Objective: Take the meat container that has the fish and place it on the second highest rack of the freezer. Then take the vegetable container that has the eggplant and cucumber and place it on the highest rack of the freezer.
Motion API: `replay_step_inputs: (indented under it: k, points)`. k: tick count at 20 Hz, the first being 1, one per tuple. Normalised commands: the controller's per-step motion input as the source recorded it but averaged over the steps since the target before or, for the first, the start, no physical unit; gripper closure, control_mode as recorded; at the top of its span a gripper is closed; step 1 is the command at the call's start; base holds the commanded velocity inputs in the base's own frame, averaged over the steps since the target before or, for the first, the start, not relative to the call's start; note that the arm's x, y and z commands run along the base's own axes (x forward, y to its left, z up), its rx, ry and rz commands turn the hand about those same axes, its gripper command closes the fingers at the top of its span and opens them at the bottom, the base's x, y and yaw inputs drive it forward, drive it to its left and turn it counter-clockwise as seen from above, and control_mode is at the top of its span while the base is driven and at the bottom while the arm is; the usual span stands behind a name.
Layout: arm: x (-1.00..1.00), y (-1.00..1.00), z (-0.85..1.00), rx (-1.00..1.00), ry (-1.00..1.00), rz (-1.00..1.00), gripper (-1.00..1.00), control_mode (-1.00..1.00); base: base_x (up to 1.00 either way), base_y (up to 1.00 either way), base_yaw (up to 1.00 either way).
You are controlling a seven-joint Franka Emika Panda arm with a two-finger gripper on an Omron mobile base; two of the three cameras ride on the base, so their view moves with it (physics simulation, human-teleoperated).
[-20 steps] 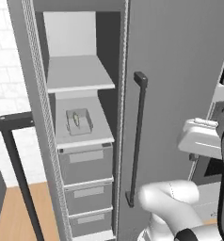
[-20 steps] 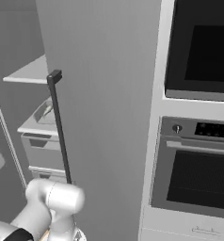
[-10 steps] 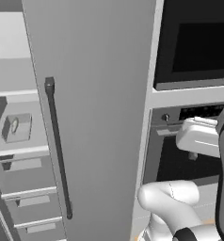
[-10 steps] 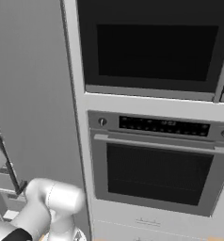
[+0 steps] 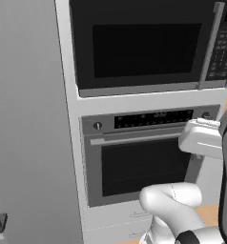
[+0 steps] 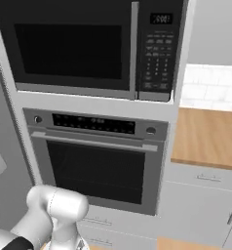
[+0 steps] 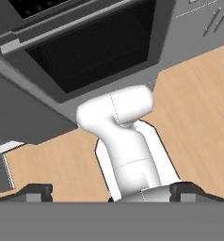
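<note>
You have one microwave (image 6: 79, 46) on top and one oven (image 6: 96, 158) directly under it, two black-fronted appliances in all. The oven carries one bar handle (image 6: 93, 141) and two knobs (image 6: 38, 119), one at each end of its control strip. One wooden countertop (image 6: 208, 139) sits beside the stack. One grey freezer (image 5: 29, 124) panel stands on the other side. Below the countertop, you can count one drawer front (image 6: 208, 178).
</note>
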Motion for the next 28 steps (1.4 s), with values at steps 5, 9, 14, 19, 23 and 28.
replay_step_inputs:
  k: [5,9,14,19,23,28]
  points:
    - [0.0,0.0,0.0,0.0,0.0,0.0,-1.0,1.0,0.01,-1.0,0.04]
    - [0.0,0.0,0.0,0.0,0.0,0.0,-1.0,1.0,0.07,-1.0,0.04]
    - [0.0,0.0,0.0,0.0,0.0,0.0,-1.0,1.0,0.21,-1.0,0.04]
    - [0.0,0.0,0.0,0.0,0.0,0.0,-1.0,1.0,0.3,-1.0,0.04]
    - [0.0,0.0,0.0,0.0,0.0,0.0,-1.0,1.0,0.44,-1.0,0.04]
    - [0.0,0.0,0.0,0.0,0.0,0.0,-1.0,1.0,0.46,-1.0,0.01]
